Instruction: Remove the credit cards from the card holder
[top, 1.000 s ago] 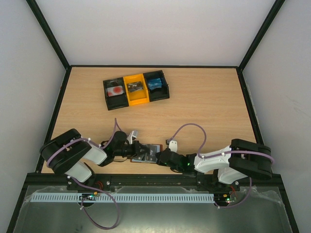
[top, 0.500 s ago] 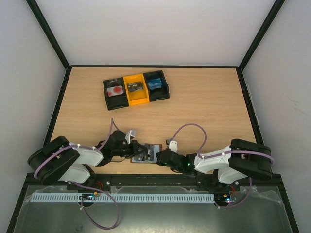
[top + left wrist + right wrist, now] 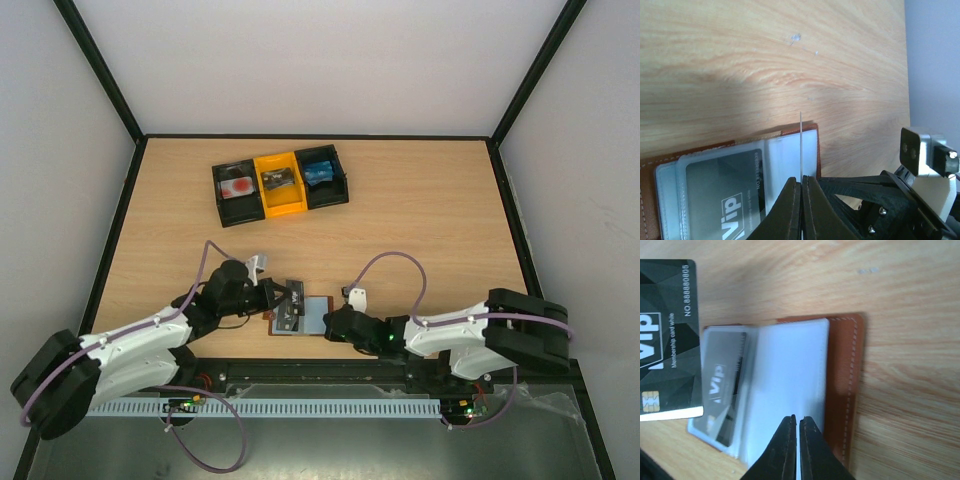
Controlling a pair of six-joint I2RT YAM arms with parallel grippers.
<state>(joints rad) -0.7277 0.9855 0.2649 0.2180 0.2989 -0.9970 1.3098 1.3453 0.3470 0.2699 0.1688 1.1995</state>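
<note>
Reading the print first, we find a black card [image 3: 667,335] marked "VIP", "NO.88888888" and "Membership card", with a gold chip near one end. The small word after "card" is too fine for us to be sure of. A second card [image 3: 722,390], grey behind a clear pocket, also reads "VIP". It sits inside the card holder [image 3: 845,380], which lies open on the table [image 3: 420,220] with its brown stitched leather edge showing.

The left gripper [image 3: 801,181] is clamped on the black card, which is outside the card holder, over the holder's left half. From the left wrist that card shows only as a thin pale line, edge-on, so its face is hidden there. Whether it touches the card holder we cannot tell.

The right gripper [image 3: 795,422] has its fingers pressed together, tips over the clear pocket on the holder's right half. We cannot tell whether a pocket leaf is pinched between them. The holder's near end is cut off behind those fingers.

Well beyond the card holder, slightly to its left, stands a black-and-yellow tray [image 3: 285,210] of three bins. A blue piece [image 3: 320,170] lies in its right bin; the other contents are too small to make out. A purple cable [image 3: 390,262] loops just right of the card holder.
</note>
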